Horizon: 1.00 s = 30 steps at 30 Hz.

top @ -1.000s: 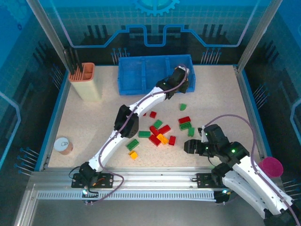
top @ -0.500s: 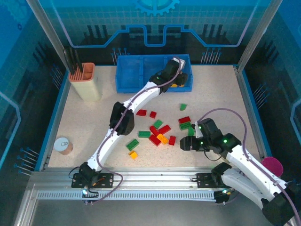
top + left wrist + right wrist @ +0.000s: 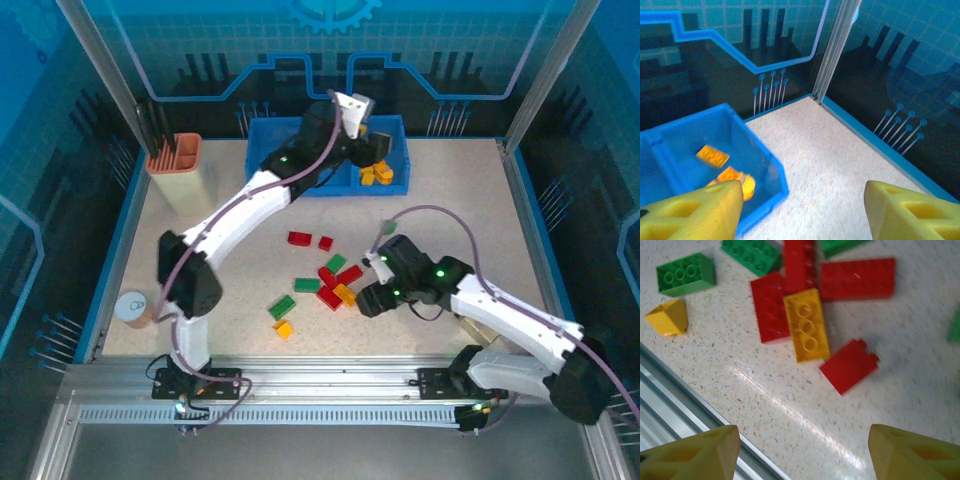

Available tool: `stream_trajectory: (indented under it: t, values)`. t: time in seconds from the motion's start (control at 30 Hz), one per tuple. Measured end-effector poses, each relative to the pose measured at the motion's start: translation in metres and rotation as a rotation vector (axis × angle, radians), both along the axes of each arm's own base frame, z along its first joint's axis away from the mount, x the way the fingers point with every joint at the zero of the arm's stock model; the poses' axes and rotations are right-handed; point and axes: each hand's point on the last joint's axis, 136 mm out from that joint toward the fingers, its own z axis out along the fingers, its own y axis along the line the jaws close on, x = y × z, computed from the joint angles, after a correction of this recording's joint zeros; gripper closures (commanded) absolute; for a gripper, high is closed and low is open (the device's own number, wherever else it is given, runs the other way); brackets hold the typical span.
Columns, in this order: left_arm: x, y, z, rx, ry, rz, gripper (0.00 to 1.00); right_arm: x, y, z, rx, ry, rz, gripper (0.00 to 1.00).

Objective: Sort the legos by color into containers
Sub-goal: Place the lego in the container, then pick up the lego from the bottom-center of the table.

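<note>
Hovering over the right part of the blue bin (image 3: 275,165), the left pincer (image 3: 802,200) was seen spread wide, with nothing held between its fingers (image 3: 695,210). Orange bricks (image 3: 378,173) were found lying in the bin's right compartment. The rest of the legos (image 3: 335,282) were scattered on the bench (image 3: 470,200) in a loose cluster of red, green and yellow, well apart from the bin. The right pincer (image 3: 802,442) was held low just beside that cluster, likewise spread wide and empty. A yellow brick (image 3: 806,325) was seen resting across red ones, with a single red brick (image 3: 849,365) just beside it.
</note>
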Motion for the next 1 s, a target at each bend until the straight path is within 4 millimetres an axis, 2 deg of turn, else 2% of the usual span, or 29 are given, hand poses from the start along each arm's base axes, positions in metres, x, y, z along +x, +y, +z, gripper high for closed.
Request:
stream_trajectory:
  t: [0.17,0.3,0.43,0.5,0.6,0.7,0.8,1.0]
  values:
    - [-0.049,0.068,-0.005,0.034,0.035,0.083,0.30,0.011,0.027,-0.006,-0.097,-0.035,0.126,0.33]
    - [-0.092,0.128,-0.015,0.063,0.062,0.180,0.30,0.000,0.044,-0.020,-0.161,-0.027,0.231,0.33]
    - [-0.135,0.168,-0.027,0.074,0.097,0.247,0.28,-0.008,0.073,-0.026,-0.205,-0.037,0.327,0.33]
    - [-0.160,0.186,-0.036,0.076,0.120,0.272,0.27,-0.014,0.097,-0.029,-0.219,-0.055,0.395,0.33]
    - [-0.190,0.210,-0.048,0.081,0.153,0.305,0.26,-0.025,0.128,-0.035,-0.242,-0.090,0.503,0.33]
    - [-0.211,0.227,-0.055,0.089,0.179,0.332,0.25,-0.035,0.151,-0.044,-0.270,-0.134,0.623,0.31]
    - [-0.227,0.239,-0.058,0.104,0.200,0.346,0.24,-0.038,0.160,-0.052,-0.281,-0.169,0.738,0.27]
    - [-0.248,0.253,-0.068,0.142,0.236,0.352,0.22,-0.030,0.166,-0.058,-0.283,-0.217,0.951,0.24]
